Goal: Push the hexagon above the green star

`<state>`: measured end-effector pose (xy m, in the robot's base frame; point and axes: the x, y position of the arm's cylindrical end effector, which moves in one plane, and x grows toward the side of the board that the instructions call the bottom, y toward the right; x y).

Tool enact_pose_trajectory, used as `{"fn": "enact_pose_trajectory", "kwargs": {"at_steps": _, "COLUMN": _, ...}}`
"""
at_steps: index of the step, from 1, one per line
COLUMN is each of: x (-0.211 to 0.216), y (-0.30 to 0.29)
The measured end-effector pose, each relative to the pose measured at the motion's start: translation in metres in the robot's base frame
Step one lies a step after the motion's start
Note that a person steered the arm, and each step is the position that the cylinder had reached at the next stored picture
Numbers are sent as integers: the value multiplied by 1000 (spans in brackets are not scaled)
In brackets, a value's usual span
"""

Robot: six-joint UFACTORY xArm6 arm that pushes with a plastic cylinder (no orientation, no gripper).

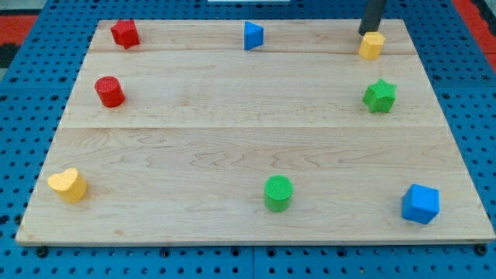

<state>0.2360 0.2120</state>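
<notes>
- You are looking at a pale wooden bench (232, 147) of long glued planks, grain running from the view's left to its right, lying on a blue perforated base (23, 77).
- The blocks look like ridged printed plastic, matte and solid in colour.
- The yellow hexagon (372, 45) — the task's block — sits near the view's top right corner, directly above the green star (380, 95) and clearly apart from it.
- The green star is a chunky star with blunt points, near the bench's right edge.
- A dark straight rod (373, 14) comes down from the view's top edge, slightly tilted; my tip (367, 31) is at the hexagon's upper left edge, touching it or nearly so — you cannot tell which.
- There is no hand on this arm, only the rod, so nothing is grasped.
- Along the top you also have a red star (125, 33) at the left and a blue triangle (253, 36) near the middle.
- A red cylinder (109, 91) stands upright below the red star.
- At the view's bottom: a yellow heart (68, 185) at the left, a green cylinder (278, 193) with a ribbed top right of centre, and a blue block (421, 204) with angled faces at the right; its exact shape is unclear.
- There are no containers; every block rests directly on the wood.
</notes>
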Motion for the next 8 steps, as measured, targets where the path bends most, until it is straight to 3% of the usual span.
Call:
{"fn": "enact_pose_trajectory", "kwargs": {"at_steps": 6, "x": 52, "y": 0}}
{"fn": "enact_pose_trajectory", "kwargs": {"at_steps": 8, "x": 53, "y": 50}}
